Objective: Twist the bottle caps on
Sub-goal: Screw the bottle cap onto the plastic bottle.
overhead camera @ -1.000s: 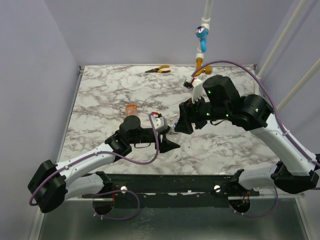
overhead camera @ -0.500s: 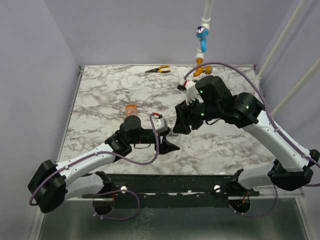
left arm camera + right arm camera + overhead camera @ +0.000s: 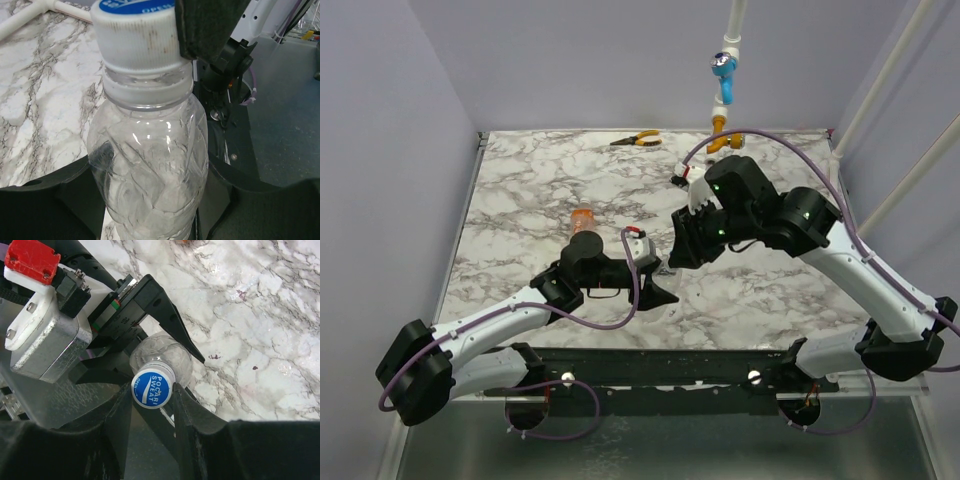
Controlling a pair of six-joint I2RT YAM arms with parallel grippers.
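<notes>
Clear bottle (image 3: 150, 155), upright: left gripper (image 3: 658, 283) clamped on its body. Blue-topped white cap (image 3: 135, 32): right gripper (image 3: 151, 397) closed around it, apparently touching both sides.

cap (image 3: 152, 388) on bottle (image 3: 150, 160) in left tool (image 3: 662, 283), right tool (image 3: 685, 248) around cap; pliers (image 3: 636, 139) far behind

A white marble-patterned tabletop (image 3: 520, 180) with grey veins carries orange-handled metal pliers (image 3: 636, 140) near its far edge. A small orange plastic bottle (image 3: 582, 219) rests left of centre.
</notes>
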